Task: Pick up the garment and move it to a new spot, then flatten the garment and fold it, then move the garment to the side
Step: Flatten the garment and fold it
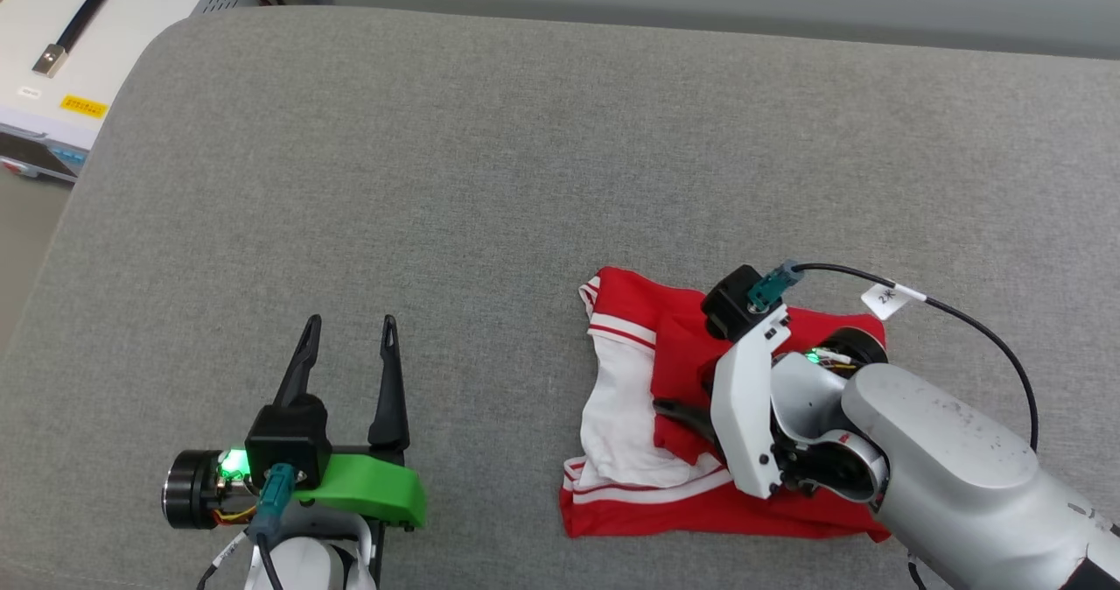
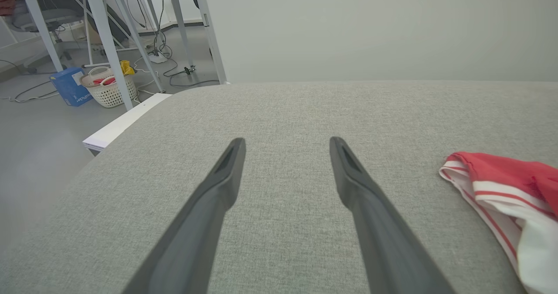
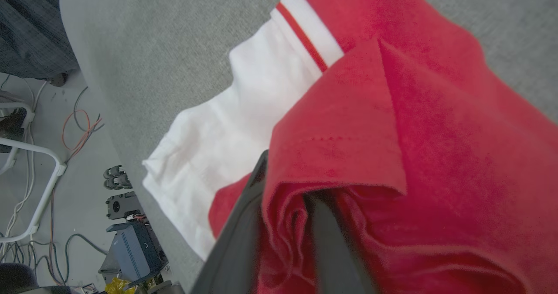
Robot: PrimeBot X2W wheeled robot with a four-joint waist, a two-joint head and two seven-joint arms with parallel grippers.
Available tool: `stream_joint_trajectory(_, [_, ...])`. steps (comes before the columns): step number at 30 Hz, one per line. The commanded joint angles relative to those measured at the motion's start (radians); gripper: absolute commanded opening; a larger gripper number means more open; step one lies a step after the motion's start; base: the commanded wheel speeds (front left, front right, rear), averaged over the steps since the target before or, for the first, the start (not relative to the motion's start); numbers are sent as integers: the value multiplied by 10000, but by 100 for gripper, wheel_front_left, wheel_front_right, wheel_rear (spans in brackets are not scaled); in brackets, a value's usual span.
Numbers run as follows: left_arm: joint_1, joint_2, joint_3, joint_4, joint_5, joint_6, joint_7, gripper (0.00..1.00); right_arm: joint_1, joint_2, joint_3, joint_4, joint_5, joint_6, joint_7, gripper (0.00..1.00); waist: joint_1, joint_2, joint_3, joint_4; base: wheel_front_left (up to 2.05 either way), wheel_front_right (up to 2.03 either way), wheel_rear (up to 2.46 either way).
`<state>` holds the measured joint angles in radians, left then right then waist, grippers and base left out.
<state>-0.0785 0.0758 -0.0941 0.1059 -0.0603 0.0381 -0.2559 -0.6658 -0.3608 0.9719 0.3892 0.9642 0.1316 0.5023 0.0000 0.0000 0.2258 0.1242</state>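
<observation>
Head view: the garment (image 1: 630, 406) is seen folded into a compact red-and-white bundle at the near right of the grey counter (image 1: 437, 179). It is roughly square, and no clear long axis can be made out. The right hand (image 3: 290, 206) is set directly upon it, fingers pushed into a red fold. Cloth is bunched between the narrowly parted fingers (whether it is gripped or let go cannot be told). The left hand (image 1: 350, 345) is held fully released and empty, well apart to the garment's left. The right arm is judged better placed for the move aside.
</observation>
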Motion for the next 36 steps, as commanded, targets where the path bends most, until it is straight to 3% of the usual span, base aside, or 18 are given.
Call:
stream_joint_trajectory(1, [7, -47, 54, 30, 116, -61, -59, 100, -163, -196, 47, -101, 34, -9, -368, 100, 0, 0, -172, -101, 0, 0, 0])
stream_joint_trajectory(9, [388, -37, 261, -70, 186, -53, -59, 100, -83, -1441, -596, -1635, -539, -9, -3106, 100, 0, 0, -779, -500, 0, 0, 0])
stream_joint_trajectory(13, [537, -30, 374, -178, 188, -42, -59, 100, 206, -1881, -1783, -1809, -1736, -9, -4868, 100, 0, 0, -986, -742, 0, 0, 0])
stream_joint_trajectory(16, [629, -33, 425, -255, 187, -51, -59, 100, 788, -1758, -3075, -1607, -2734, -9, -6117, 100, 0, 0, -1155, -895, 0, 0, 0])
stream_joint_trajectory(22, [799, -36, 506, -344, 186, -84, -59, 100, 2257, -998, -5719, -1381, -4560, -9, -7368, 100, 0, 0, -1362, -1116, 0, 0, 0])
stream_joint_trajectory(28, [943, -32, 560, -417, 194, -126, -59, 100, 3925, 134, -8118, -2020, -6221, -9, -7616, 100, 0, 0, -1546, -1230, 0, 0, 0])
stream_joint_trajectory(36, [1152, 3, 532, -516, 250, -175, -59, 100, 5889, 1631, -9627, -3680, -7439, -9, -7637, 100, 0, 0, -1773, -1249, 0, 0, 0])
